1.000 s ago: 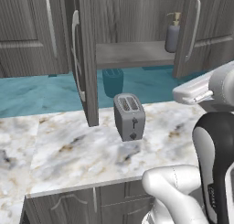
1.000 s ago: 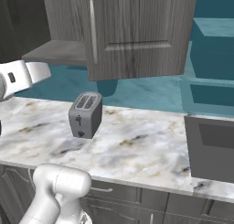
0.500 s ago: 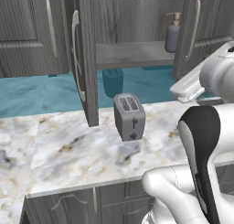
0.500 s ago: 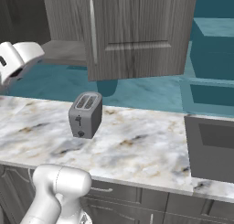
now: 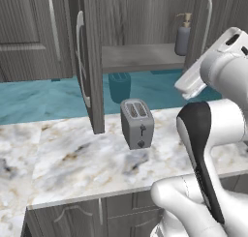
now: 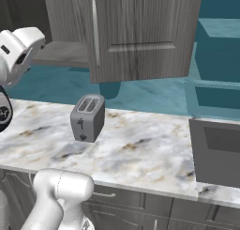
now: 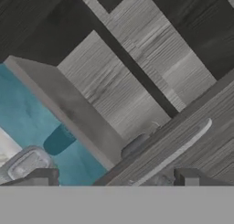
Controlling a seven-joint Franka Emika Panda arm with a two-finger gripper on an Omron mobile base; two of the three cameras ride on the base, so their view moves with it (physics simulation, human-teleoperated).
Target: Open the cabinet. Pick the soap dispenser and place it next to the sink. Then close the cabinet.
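Observation:
The cabinet (image 5: 93, 62) stands open, its left door swung out over the counter and its right door (image 6: 140, 32) out too. On its shelf at the right sits the soap dispenser (image 5: 182, 37), a small grey bottle with a brass pump. In the rolled hand view the soap dispenser (image 7: 136, 144) lies just beyond the shelf edge, beside the right door's silver handle (image 7: 179, 147). My gripper (image 7: 113, 177) is open with nothing between its fingertips, still short of the bottle. The arm's white wrist (image 5: 218, 62) hangs in front of the right door. The sink (image 6: 216, 151) lies at the counter's far right.
A grey two-slot toaster (image 5: 137, 123) stands on the marble counter (image 5: 68, 158) below the open left door. Its reflection shows behind it in the teal wall. Grey base units (image 6: 136, 210) run under the counter edge.
The arm's wrist has risen and turned toward the cabinet opening. The doors, the soap dispenser and the toaster have not moved. The gripper stays open.

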